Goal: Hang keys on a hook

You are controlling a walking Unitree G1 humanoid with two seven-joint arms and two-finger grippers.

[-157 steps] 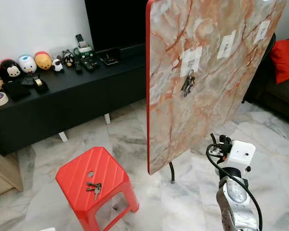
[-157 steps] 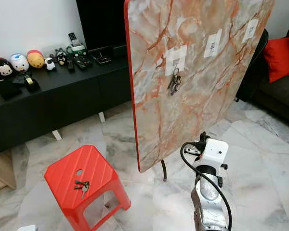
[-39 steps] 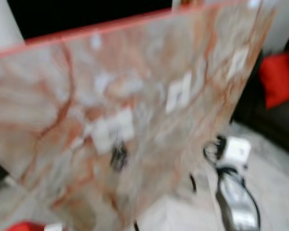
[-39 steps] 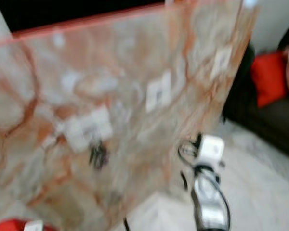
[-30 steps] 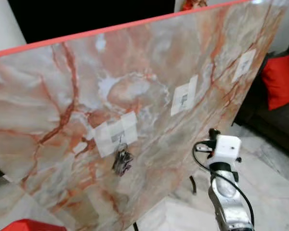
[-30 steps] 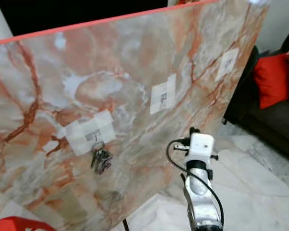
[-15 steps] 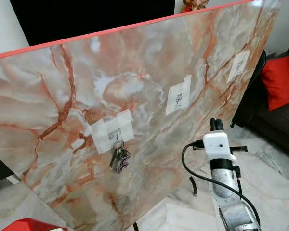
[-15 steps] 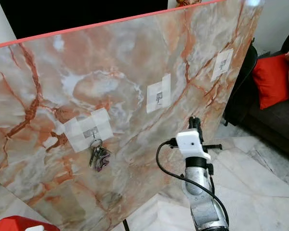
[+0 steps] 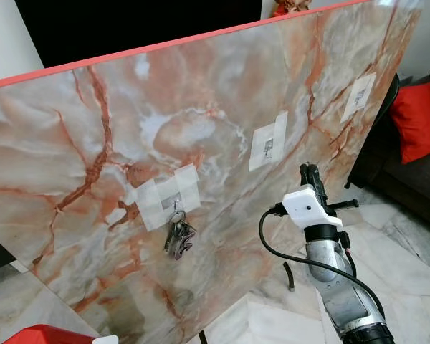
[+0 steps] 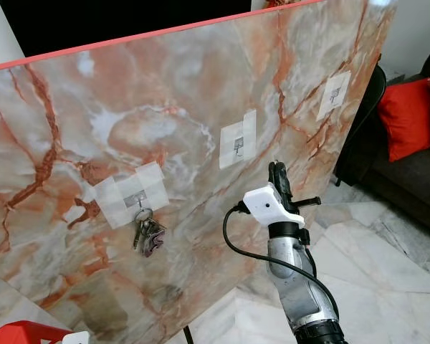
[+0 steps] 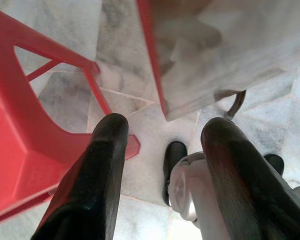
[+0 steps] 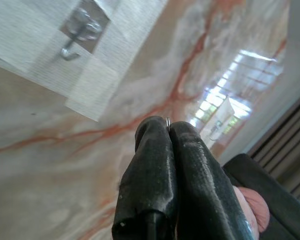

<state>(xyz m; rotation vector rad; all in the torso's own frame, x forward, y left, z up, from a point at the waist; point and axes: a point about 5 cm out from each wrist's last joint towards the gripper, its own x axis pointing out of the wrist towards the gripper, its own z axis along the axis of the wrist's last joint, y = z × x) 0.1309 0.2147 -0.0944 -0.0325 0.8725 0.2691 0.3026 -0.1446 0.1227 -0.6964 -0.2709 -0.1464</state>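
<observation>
Right tool [image 10: 275,172] up at the marble panel [image 9: 86,150], clenched on a thin key ring.

From the head cameras the right arm reaches up in front of the tipped-up panel, tool just below and right of the middle taped hook [image 9: 269,147], at about 4 o'clock from it. You can't see what it's pinching from there, but the right wrist camera shows both fingers [image 12: 150,165] pressed together with a sliver of metal key ring [image 12: 167,119] poking out at the tips, and the hook [image 12: 77,32] on its white tape [image 12: 55,65] near them, not touching. A bunch of keys [image 9: 178,236] already hangs on the hook at about 9 o'clock from the tool. Left wrist camera shows the left tool [image 11: 162,145] hanging with fingers spread apart, gripping nothing, over marble floor [image 11: 80,95] beside a red stool [image 11: 20,145].
</observation>
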